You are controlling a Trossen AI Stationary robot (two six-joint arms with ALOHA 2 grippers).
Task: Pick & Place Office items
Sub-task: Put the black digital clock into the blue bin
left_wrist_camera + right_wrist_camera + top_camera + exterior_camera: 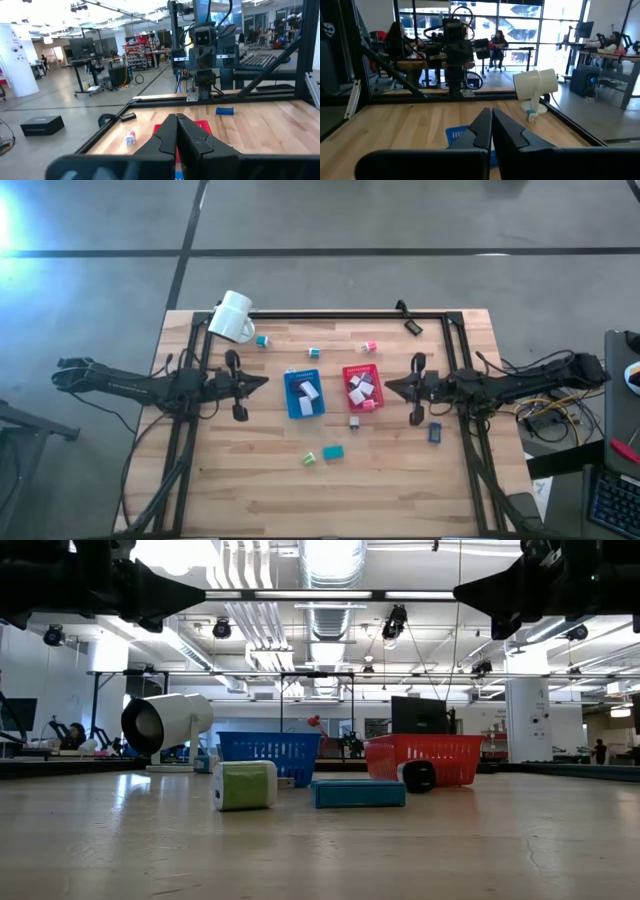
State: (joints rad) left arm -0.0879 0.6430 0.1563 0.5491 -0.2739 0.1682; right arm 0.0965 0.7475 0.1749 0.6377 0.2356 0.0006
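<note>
Small office items lie scattered on the wooden table: two teal pieces (262, 340) (314, 352), a pink one (369, 346), a grey one (354, 421), a dark blue one (435, 433), and a green block (310, 460) beside a teal block (333, 451). Several more lie inside the blue tray (290, 408) and the red tray (347, 370). My left gripper (262, 381) hovers shut left of the blue tray. My right gripper (390, 387) hovers shut right of the red tray. In the low view the green block (244, 785) and teal block (357, 793) rest flat in front of both trays.
A large white lamp-like object stands on a round base at the table's far left corner. A black object (412, 327) sits near the far edge. A black frame rail (330, 314) runs along the far side. Bare wood stretches along the near edge.
</note>
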